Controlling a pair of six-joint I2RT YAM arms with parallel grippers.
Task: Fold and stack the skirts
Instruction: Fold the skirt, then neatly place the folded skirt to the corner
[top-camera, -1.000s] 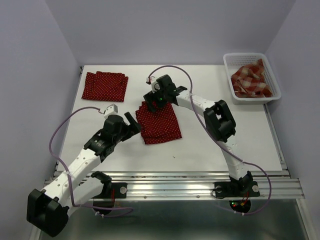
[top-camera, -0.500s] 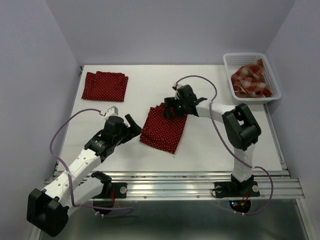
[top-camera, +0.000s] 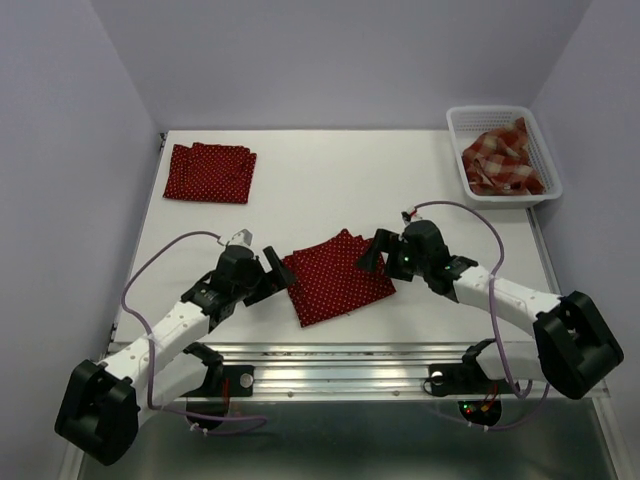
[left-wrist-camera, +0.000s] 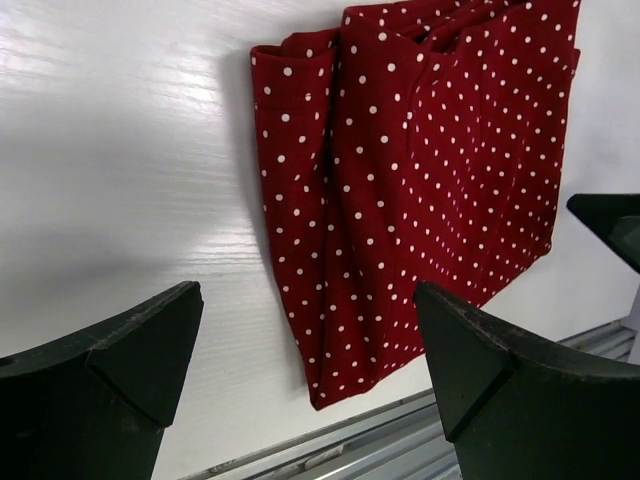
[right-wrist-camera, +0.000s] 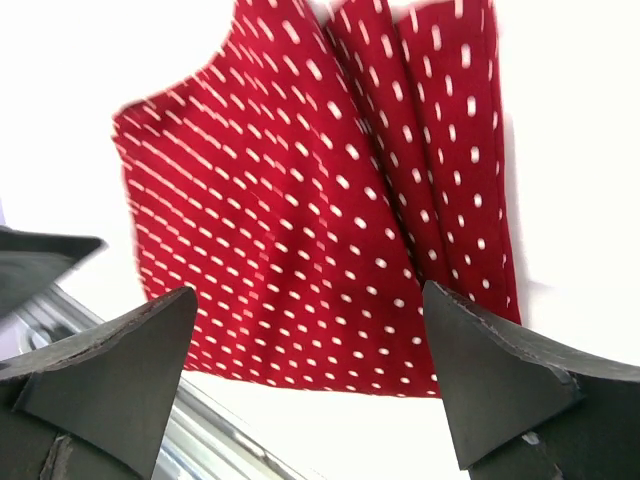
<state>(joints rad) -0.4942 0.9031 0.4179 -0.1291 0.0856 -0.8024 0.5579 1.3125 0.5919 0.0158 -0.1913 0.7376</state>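
A folded dark red polka-dot skirt (top-camera: 338, 277) lies flat near the table's front edge, also filling the left wrist view (left-wrist-camera: 420, 180) and the right wrist view (right-wrist-camera: 330, 210). My left gripper (top-camera: 275, 275) stands open at its left edge, nothing between its fingers. At the cloth's right edge my right gripper (top-camera: 378, 255) is open too, empty. A second folded polka-dot skirt (top-camera: 210, 172) rests at the back left. The red-and-cream plaid skirt (top-camera: 503, 160) lies crumpled in the basket.
The white mesh basket (top-camera: 458, 135) sits at the back right corner. A metal rail (top-camera: 350, 360) runs along the table's near edge, just below the skirt. Purple cables loop from both arms over the table.
The polka-dot skirt has slid and turned toward the front edge. My right arm swung from the table's middle down to the skirt's right side. The left gripper shifted slightly right and forward.
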